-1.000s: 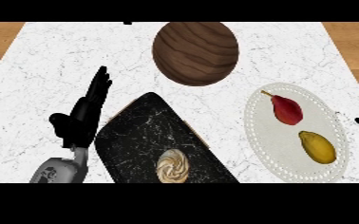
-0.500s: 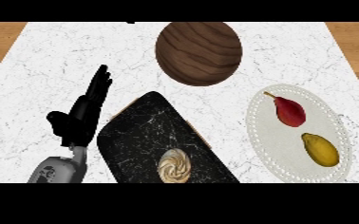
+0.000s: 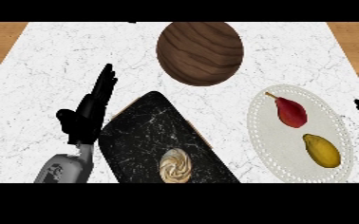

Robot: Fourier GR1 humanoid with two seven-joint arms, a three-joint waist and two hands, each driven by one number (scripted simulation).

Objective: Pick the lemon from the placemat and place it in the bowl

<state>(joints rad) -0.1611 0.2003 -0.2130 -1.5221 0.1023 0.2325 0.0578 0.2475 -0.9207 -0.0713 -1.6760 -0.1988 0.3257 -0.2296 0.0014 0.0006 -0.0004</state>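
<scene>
My left hand point(image 3: 88, 116) is black on a grey forearm. The bench point(image 3: 56, 57) is white marble, grey-veined. The bowl point(image 3: 200, 52) is brown woodgrain, the placemat point(image 3: 277, 142) cream, the lemon point(image 3: 322, 150) yellow, and the tray point(image 3: 147, 128) black, white-flecked.

A white marbled surface point(image 3: 56, 61) carries a round brown wooden bowl point(image 3: 201, 52) near its far edge. At the right lies a white oval placemat with a dotted rim point(image 3: 270, 142), bearing a yellow lemon point(image 3: 322, 150) and, apart from it, a red pear-shaped fruit point(image 3: 290, 112). A black marbled rectangular tray point(image 3: 147, 128) holds a swirled beige pastry point(image 3: 175, 165). The left robot hand point(image 3: 89, 111) rests beside the tray with straight fingers pointing up.
</scene>
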